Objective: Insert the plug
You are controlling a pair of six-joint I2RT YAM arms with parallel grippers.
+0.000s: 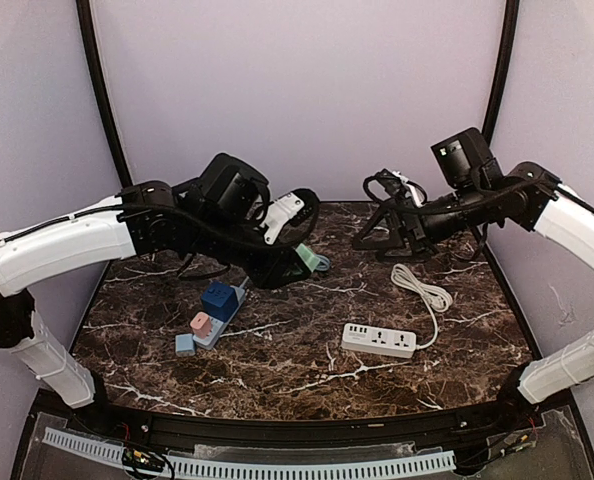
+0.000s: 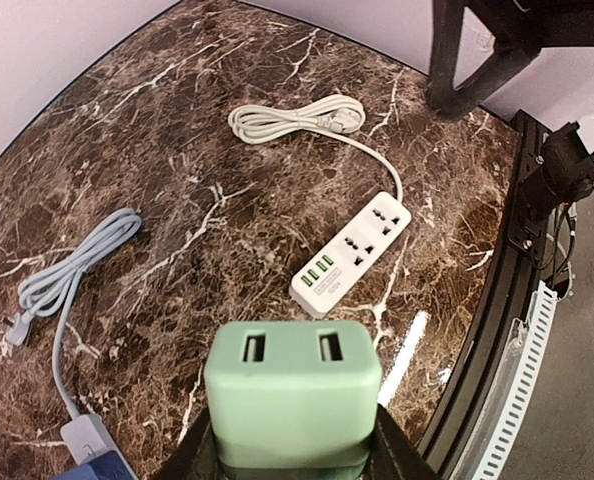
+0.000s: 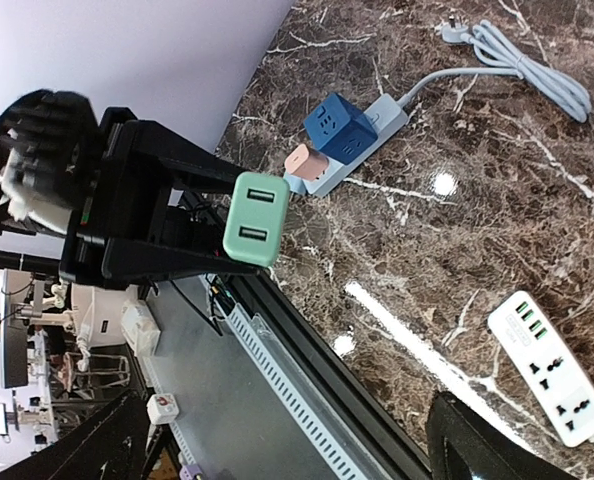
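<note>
- Marble table (image 1: 277, 385): dark with white veins, bearing the items below.
- Left gripper (image 1: 295, 262): just toward 12 o'clock from the table centre, raised off the marble. Fingers pinched on the sides of the green plug (image 1: 313, 262).
- Right gripper (image 1: 380, 240): at 2 o'clock from centre, above the surface. Fingers spread wide, holding nothing.
- White power strip (image 1: 379, 340): flat at 4 o'clock from centre, well apart from the plug. Green USB ports at its left end in the top view.
- Grey strip (image 1: 222, 312): at 9 o'clock, lying diagonally.
- White cord (image 1: 422, 290): from the white strip's right end to a loose bundle at 3 o'clock.
- Grey cable (image 2: 67, 270): bundled on the marble, leading from the grey strip.
- Blue cube adapter (image 1: 219, 300): seated on the grey strip.
- Green plug, task item: gripped by the left fingers, clear of the table. Two USB slots on the face seen by both wrist cameras; pins not in view.
- Pink adapter (image 1: 201, 324): on the grey strip, just beside the cube at its 7 o'clock.
</note>
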